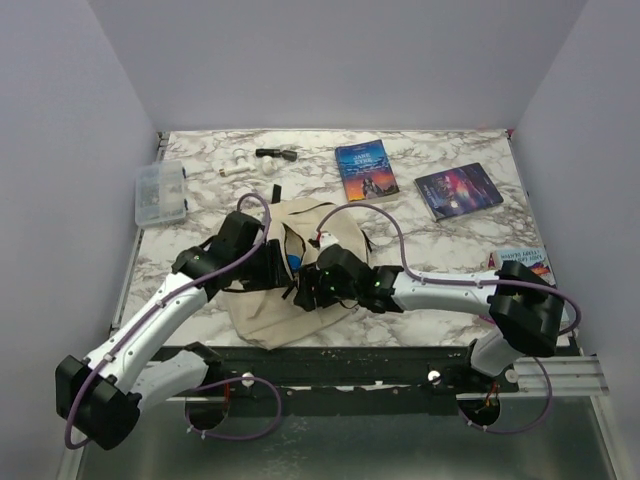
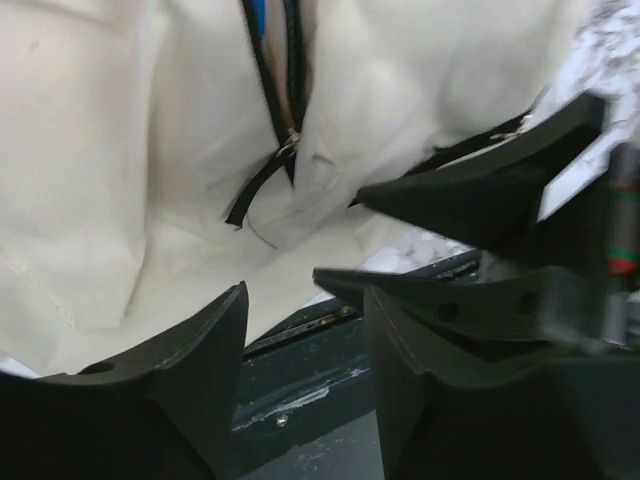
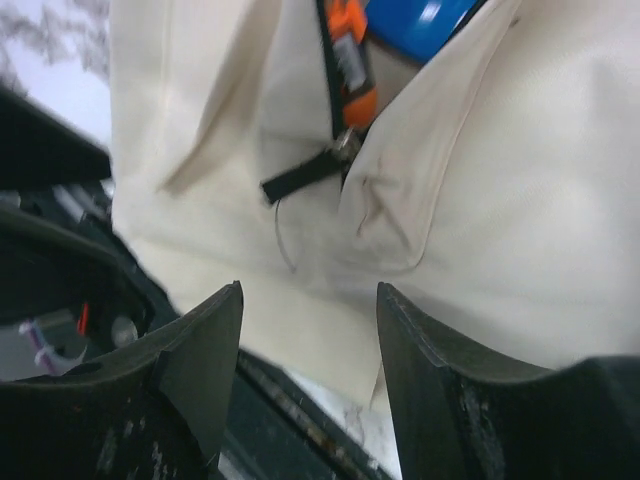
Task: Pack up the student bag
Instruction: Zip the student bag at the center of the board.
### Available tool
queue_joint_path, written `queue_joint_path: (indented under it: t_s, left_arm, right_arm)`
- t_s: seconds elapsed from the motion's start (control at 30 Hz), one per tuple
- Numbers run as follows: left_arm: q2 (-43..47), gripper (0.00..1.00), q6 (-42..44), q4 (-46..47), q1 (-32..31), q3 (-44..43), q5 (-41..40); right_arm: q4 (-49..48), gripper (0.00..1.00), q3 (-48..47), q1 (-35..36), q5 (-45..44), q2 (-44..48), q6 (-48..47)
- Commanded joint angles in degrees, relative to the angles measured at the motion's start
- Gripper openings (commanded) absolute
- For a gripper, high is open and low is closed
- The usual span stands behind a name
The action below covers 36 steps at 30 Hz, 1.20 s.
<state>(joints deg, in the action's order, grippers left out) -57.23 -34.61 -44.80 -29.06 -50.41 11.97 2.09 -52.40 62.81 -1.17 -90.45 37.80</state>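
The beige canvas student bag (image 1: 272,316) lies on the marble table near its front edge, its black zipper partly open. In the left wrist view the bag (image 2: 120,150) fills the top, with the zipper pull (image 2: 256,192) hanging. In the right wrist view the bag (image 3: 520,200) shows an orange item (image 3: 350,62) and a blue item (image 3: 420,18) inside the opening. My left gripper (image 1: 278,268) (image 2: 305,325) is open and empty over the bag's near end. My right gripper (image 1: 310,285) (image 3: 310,305) is open and empty beside it, its fingers (image 2: 480,190) close to the left ones.
Two books (image 1: 365,168) (image 1: 458,190) lie at the back right, and a third (image 1: 522,262) is by the right arm. A clear plastic box (image 1: 160,193) stands at the back left. Small white (image 1: 232,168) and black (image 1: 276,154) items lie at the back.
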Motion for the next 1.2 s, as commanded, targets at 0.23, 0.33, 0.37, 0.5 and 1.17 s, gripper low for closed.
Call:
queue_joint_path:
  t_s: [0.23, 0.33, 0.37, 0.5, 1.17]
  left_arm:
    - [-8.17, 0.43, -4.20, 7.38, -4.33, 3.98, -7.22]
    - [-11.08, 0.43, -3.48, 9.64, -4.34, 3.78, -6.26]
    - [-12.59, 0.43, -3.15, 10.00, -4.32, 3.47, -5.64]
    - [-17.63, 0.43, -2.50, 11.58, -4.69, 2.81, -5.59]
    - [-26.70, 0.11, -5.34, 16.73, -11.53, 4.60, -6.99]
  right_arm:
    - [-17.43, 0.57, 4.44, -0.11, -10.36, -5.21, 0.17]
    - [-20.91, 0.53, 6.92, -0.13, -9.64, -5.92, 0.83]
    - [-20.99, 0.50, 7.35, -0.07, -9.63, -6.09, 1.02]
    - [-21.87, 0.39, 9.47, -0.11, -8.44, -5.85, 0.91]
    - [-23.30, 0.30, 11.41, -0.07, -5.60, -5.74, 3.99]
